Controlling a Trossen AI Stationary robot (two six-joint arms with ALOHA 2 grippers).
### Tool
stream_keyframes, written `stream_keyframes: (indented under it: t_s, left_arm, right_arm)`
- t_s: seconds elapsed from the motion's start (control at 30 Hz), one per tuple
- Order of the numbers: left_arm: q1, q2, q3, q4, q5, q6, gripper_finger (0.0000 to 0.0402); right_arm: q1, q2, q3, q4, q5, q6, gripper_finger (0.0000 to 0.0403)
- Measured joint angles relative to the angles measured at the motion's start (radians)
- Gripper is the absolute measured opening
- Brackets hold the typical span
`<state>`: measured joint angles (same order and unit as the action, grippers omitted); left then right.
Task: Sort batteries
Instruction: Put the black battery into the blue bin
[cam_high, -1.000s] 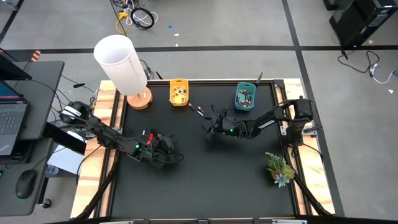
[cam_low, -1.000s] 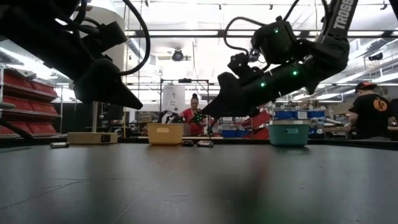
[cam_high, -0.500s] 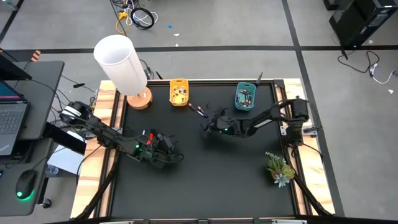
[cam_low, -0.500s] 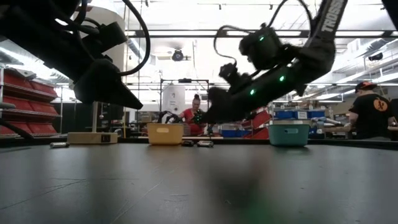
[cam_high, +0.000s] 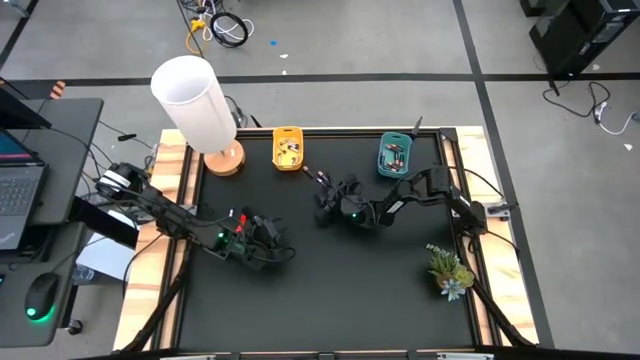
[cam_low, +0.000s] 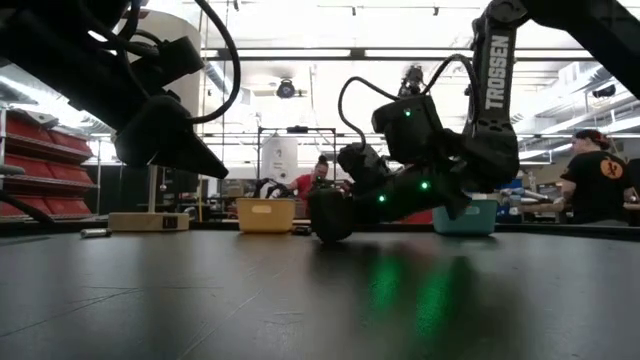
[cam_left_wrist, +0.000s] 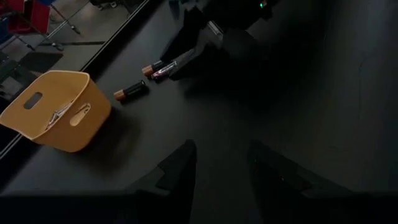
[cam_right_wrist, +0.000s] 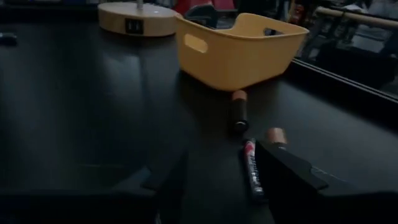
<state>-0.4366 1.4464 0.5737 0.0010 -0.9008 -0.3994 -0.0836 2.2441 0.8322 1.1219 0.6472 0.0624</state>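
Observation:
Three loose batteries lie on the black table near the yellow bin (cam_high: 288, 148): a dark one with a copper end (cam_right_wrist: 238, 112), a red-and-white one (cam_right_wrist: 250, 168) and a copper-tipped one (cam_right_wrist: 277, 135), half hidden behind a finger. My right gripper (cam_right_wrist: 217, 180) is open and low over the table; the red-and-white battery lies between its fingers, close to one of them. My left gripper (cam_left_wrist: 221, 168) is open and holds nothing, hovering over the table's left part (cam_high: 270, 250). The teal bin (cam_high: 394, 156) stands at the far right.
A white lamp (cam_high: 195, 100) on a wooden base stands at the far left corner. A small plant (cam_high: 448, 270) sits by the right edge. Both bins hold several batteries. People move about in the room behind the table. The near half of the table is bare black mat.
My right gripper has come down from well above the table to just over its surface and has shifted a little toward the table's left, up to the loose batteries, tipping nearer to level. The batteries have stayed where they were.

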Motion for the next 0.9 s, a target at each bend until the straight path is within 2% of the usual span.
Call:
stream_keyframes:
  t_s: [0.27,0.43,0.53,0.77,0.9]
  left_arm:
    - [0.000,0.000,0.000,-0.001,-0.004,0.004,0.0147]
    - [0.000,0.000,0.000,-0.004,-0.017,0.005,0.0147]
    - [0.000,0.000,0.000,-0.004,-0.018,0.004,0.0147]
    - [0.000,0.000,0.000,-0.011,-0.017,0.003,0.0147]
    - [0.000,0.000,-0.001,-0.026,-0.017,0.003,0.0147]
  right_arm:
    - [0.007,-0.001,-0.002,0.004,0.036,-0.022,0.0177]
    - [-0.039,-0.011,0.011,-0.085,-0.110,0.069,0.0163]
    - [-0.049,-0.014,0.023,-0.138,-0.114,0.119,0.0154]
    - [-0.022,-0.020,0.021,-0.124,-0.100,0.091,0.0140]
    - [0.018,-0.047,0.020,-0.128,-0.099,-0.031,0.0134]
